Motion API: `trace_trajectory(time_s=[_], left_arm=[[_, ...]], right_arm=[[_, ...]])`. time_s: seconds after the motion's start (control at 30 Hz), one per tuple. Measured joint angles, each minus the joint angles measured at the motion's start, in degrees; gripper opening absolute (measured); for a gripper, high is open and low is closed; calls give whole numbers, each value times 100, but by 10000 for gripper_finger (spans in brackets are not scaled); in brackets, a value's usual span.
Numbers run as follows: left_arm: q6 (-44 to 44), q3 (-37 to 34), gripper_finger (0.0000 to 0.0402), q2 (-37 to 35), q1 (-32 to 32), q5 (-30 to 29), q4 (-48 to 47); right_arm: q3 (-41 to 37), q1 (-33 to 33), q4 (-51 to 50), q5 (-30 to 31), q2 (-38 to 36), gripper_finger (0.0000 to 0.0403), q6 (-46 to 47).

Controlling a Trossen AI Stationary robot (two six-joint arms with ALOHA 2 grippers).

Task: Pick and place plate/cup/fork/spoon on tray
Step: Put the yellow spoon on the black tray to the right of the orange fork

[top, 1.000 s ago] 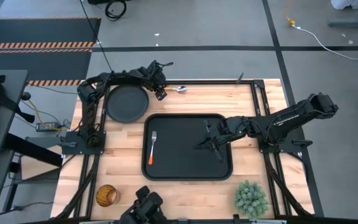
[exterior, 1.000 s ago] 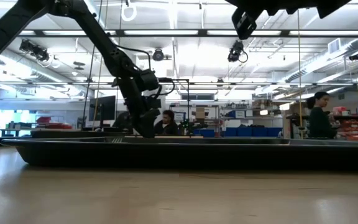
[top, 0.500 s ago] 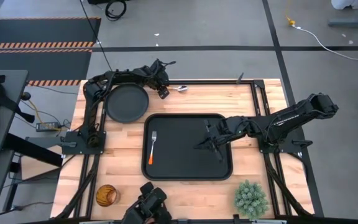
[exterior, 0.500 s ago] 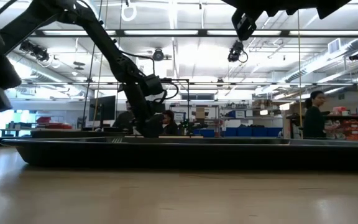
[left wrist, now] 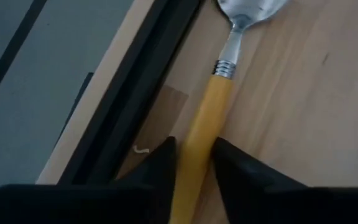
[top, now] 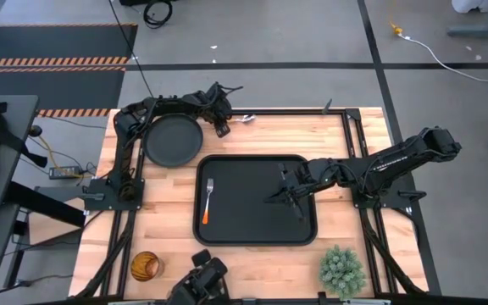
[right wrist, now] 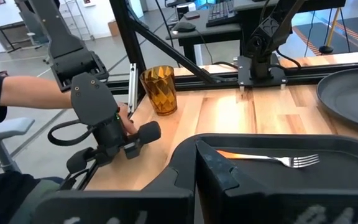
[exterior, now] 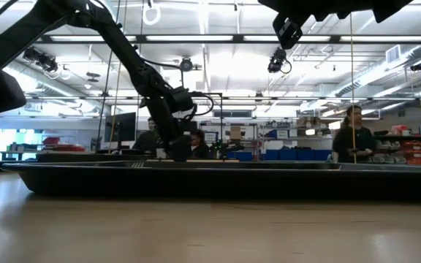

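Both arms matte black/dark grey w/ chunky jointed segments. Left arm (top: 155, 110): slim links, a black cable loops off the wrist block. Right arm (top: 396, 159): thicker upper link w/ small white lettering along it, too small to read. Left gripper (left wrist: 194, 162): two flat black wedge fingers (left wrist: 157, 171), tapering to points. Right gripper (right wrist: 196, 163): flat black wedge fingers, tapering to points. Each arm sits on a black base plate bolted to a black frame rail.

Left gripper (top: 224, 127) sits at the counter's (top: 329, 140) far edge, beside the plate (top: 173, 140), at the spoon (top: 243, 120). Fork (top: 207, 202) lies inside the tray (top: 257, 199). Right gripper (top: 283, 193) is over the tray. Cup (top: 144, 266) and plant (top: 341, 268) stand near the front edge.
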Motion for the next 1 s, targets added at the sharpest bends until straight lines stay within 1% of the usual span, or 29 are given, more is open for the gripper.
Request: trace_trajectory(time_s=[0.17,0.23,0.3,0.4,0.5,0.67,0.77,0.9,1.0], left_arm=[[39,4,39,-18,-74,-144,-112],[14,2,21,-52,-111,-233,-135],[12,-8,11,-107,-168,-370,-173],[-79,-24,7,-275,-293,-569,-265],[-179,-28,7,-530,-481,-583,-365],[-300,-23,7,-986,-937,-647,-786],[-292,-24,7,-1165,-1215,-831,-957],[-285,-20,7,-1157,-1438,-1221,-875],[-330,-15,22,-1062,-1405,-1241,-500]], right_arm=[[0,0,-6,0,0,11,2],[0,0,-6,0,0,11,2],[0,0,-6,0,0,11,2],[0,0,-10,0,0,11,2],[0,0,-10,0,0,11,-2],[0,0,-63,0,0,11,-7],[0,0,-134,0,0,11,-11],[0,0,-150,0,0,11,-15],[0,0,-154,0,0,11,-5]])
